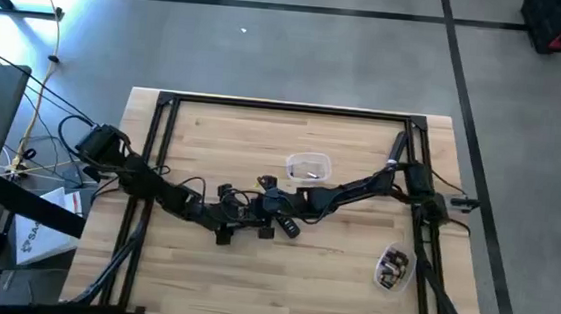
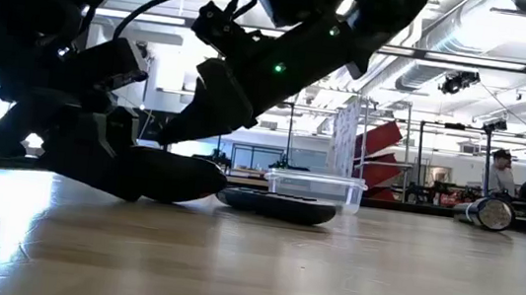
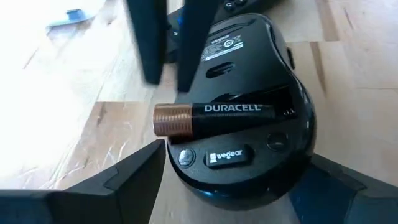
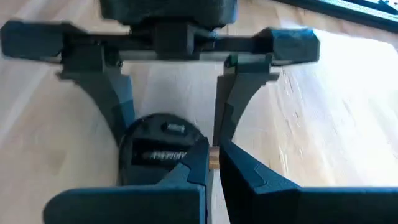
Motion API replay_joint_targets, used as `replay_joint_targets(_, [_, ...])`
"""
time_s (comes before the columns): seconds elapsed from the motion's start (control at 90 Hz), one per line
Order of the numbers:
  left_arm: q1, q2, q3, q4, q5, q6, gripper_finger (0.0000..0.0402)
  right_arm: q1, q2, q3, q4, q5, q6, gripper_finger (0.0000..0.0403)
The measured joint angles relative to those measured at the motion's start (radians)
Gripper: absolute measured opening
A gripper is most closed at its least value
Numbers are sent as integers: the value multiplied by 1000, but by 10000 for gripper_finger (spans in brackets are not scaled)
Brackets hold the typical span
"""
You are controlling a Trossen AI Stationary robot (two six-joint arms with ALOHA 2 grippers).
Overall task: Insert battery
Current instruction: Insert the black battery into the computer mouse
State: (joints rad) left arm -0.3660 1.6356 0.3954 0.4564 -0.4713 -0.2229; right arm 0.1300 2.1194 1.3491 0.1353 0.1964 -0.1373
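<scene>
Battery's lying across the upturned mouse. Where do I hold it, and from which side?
Take the battery by its copper end, which sticks out past the rim of the mouse; the black length lies against the shell, leaving no room for fingers. Come in opposite the left pincer, which straddles the mouse. The right pincer looks poised there already.

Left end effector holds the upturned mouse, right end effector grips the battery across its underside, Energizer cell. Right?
Not quite: the battery reads Duracell, not Energizer, as the left wrist view shows. The left end effector holds the upturned mouse, but the right end effector is only poised by the battery across its underside.
</scene>
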Motion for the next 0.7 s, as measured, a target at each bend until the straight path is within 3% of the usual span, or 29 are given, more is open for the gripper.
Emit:
replay_joint_targets(0.267, [34,-8,0,-12,86,15,278,-43,-47,0,-102,-8,31,4])
replay_joint_targets(0.7, [55,-53,-3,-54,148,-41,278,-82,-50,-4,-111,-127,-20,4])
